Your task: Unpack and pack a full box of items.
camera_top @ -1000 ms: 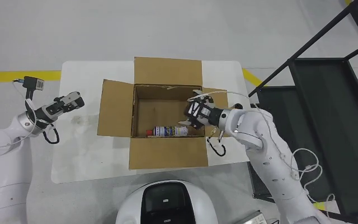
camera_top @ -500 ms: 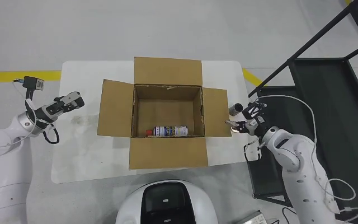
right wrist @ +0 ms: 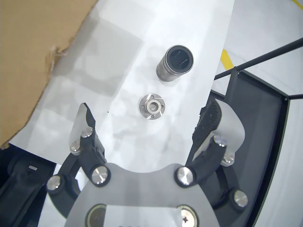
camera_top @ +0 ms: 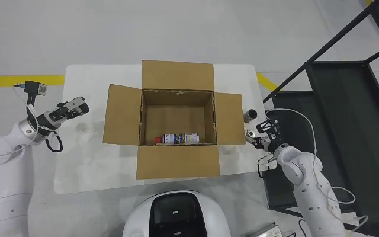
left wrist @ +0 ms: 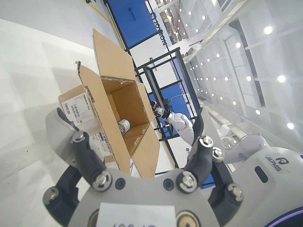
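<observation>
Box [camera_top: 177, 121] sits mid-tabletop [camera_top: 89, 160] with all four flaps folded out. One can [camera_top: 177, 138] lies on its side on the box floor, along the near wall. Right of the right flap, a metal bearing [right wrist: 174, 63] stands on end on the tabletop, its dark bore facing up. Just beside it on the near side, a small round flange [right wrist: 151, 106] lies flat, apart from the bearing. Right fingers [right wrist: 209, 119] hang over the tabletop's right edge, spread wide and holding nothing, with the flange below the gap between them. Left fingers [left wrist: 201, 128] are also wide open and empty. They hover just inside the tabletop's left edge, well apart from the box and pointing toward it. A black rack [camera_top: 320, 118] stands right of the tabletop.
</observation>
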Available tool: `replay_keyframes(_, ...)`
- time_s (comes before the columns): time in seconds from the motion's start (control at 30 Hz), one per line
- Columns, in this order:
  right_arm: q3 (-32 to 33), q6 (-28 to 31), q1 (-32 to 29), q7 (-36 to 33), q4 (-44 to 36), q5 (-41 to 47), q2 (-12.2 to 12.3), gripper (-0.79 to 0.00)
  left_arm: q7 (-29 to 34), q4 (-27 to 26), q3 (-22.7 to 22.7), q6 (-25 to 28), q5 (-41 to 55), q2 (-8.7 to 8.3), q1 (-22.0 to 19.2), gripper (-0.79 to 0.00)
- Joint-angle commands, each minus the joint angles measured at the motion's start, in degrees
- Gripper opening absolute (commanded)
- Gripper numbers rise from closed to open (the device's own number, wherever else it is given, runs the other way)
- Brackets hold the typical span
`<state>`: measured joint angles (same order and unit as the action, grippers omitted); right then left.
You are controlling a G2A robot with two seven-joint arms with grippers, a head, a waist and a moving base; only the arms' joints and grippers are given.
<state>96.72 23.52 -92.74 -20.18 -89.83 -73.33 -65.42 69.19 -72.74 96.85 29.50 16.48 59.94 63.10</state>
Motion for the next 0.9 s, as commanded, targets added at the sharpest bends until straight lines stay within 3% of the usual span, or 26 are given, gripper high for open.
replay_keyframes(0.0,-0.86,-0.82,0.89,-0.21,1.67,1.16,-0.15,-0.197,0.00,0.00,0.00,0.00,-0.01,0.00,0.00,0.000)
replay_keyframes(0.07,-1.67,-1.56,2.04,-0.63,3.39,1.78,-0.25,-0.283,0.00,0.00,0.00,0.00,-0.01,0.00,0.00,0.000)
replay_keyframes(0.17,-2.98,-1.80,3.98,-0.97,6.02,1.82,-0.34,-0.326,0.00,0.00,0.00,0.00,-0.01,0.00,0.00,0.000)
replay_keyframes(0.23,-3.58,-2.24,4.95,-1.17,7.47,1.97,-0.40,-0.292,0.00,0.00,0.00,0.00,-0.01,0.00,0.00,0.000)
replay_keyframes(0.6,-6.12,-3.52,7.73,-0.86,13.99,2.19,-0.60,-0.308,0.00,0.00,0.00,0.00,-0.01,0.00,0.00,0.000)
replay_keyframes(0.77,-6.91,-3.56,9.00,-0.63,15.88,2.65,-0.65,-0.474,0.00,0.00,0.00,0.00,-0.01,0.00,0.00,0.000)
replay_keyframes(0.87,-7.40,-3.69,9.92,-0.59,16.85,3.19,-0.71,-0.474,0.00,0.00,0.00,0.00,-0.01,0.00,0.00,0.000)
